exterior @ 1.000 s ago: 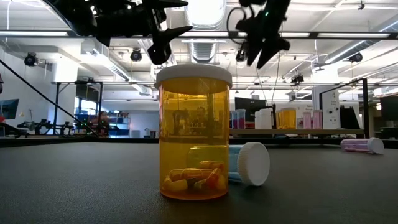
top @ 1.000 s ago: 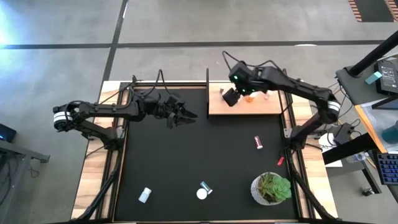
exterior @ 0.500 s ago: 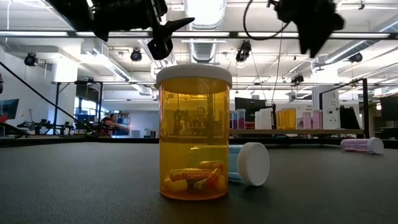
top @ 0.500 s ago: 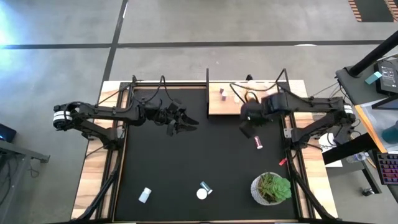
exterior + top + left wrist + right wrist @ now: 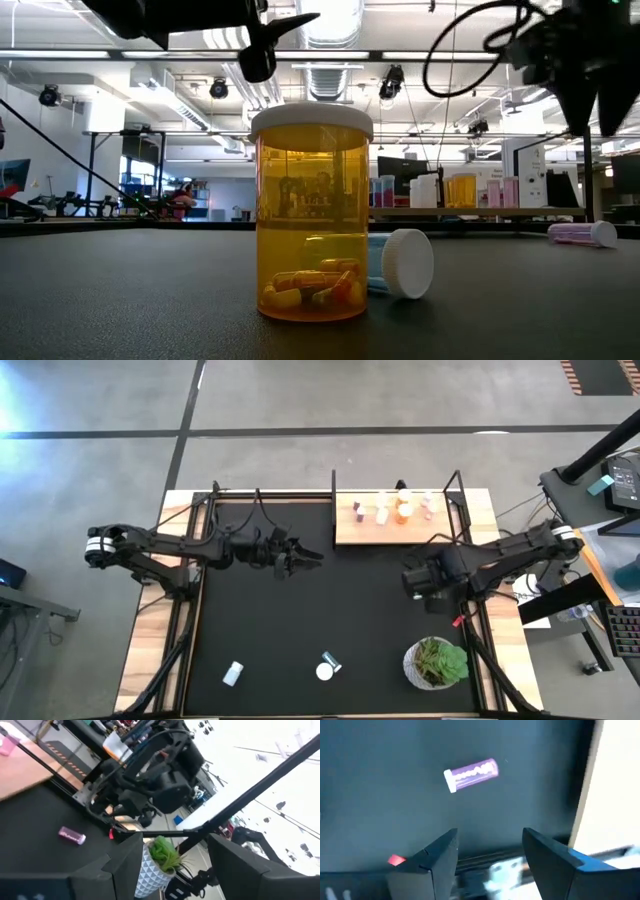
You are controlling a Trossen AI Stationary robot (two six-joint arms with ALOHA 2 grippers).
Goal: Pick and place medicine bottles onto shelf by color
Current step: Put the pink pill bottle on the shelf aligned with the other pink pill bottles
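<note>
High view, potted plant [image 5: 436, 663] beside right hand [image 5: 424, 582]

Left arm: extended from table's left edge toward centre, held level above surface. Left gripper [image 5: 302, 555]: fingers [image 5: 125, 865] parted, nothing between them, tips pointing toward table's right side.

Right arm: reaching in from right edge, elbow bent, wrist angled downward. Right gripper [image 5: 425, 582]: above right half of table, fingers [image 5: 437, 857] apart, empty.
</note>
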